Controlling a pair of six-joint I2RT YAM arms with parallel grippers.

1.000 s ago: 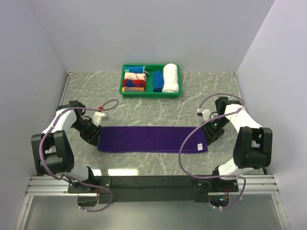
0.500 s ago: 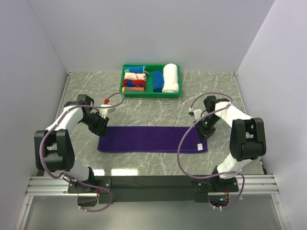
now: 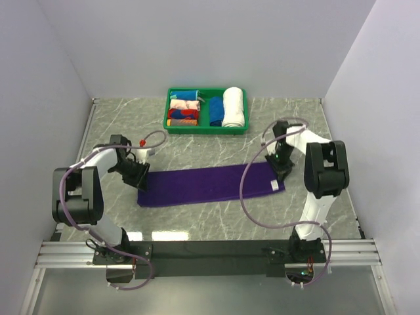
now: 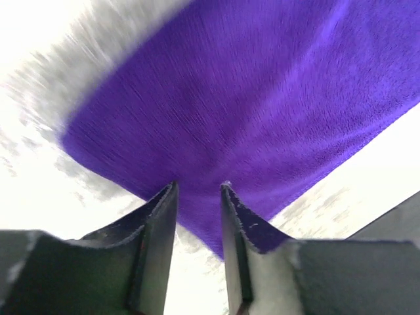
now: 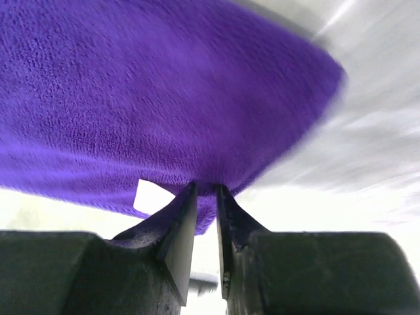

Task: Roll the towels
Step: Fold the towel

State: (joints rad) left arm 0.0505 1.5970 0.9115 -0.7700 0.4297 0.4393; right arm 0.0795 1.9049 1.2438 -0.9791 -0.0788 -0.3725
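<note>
Held by the right hand at one short end, the purple towel (image 3: 210, 186) lies across the middle of the bench (image 3: 216, 223), slightly askew, with the right end farther back. The left hand (image 3: 140, 174) is part open over the left edge. The right hand (image 3: 281, 169) is nipped tight on the right edge, beside a white label (image 5: 152, 197). This looks like the straightening step. It probably goes best if both ends move together under even, gentle tension, so the cloth settles flat and square, giving an even roll.
</note>
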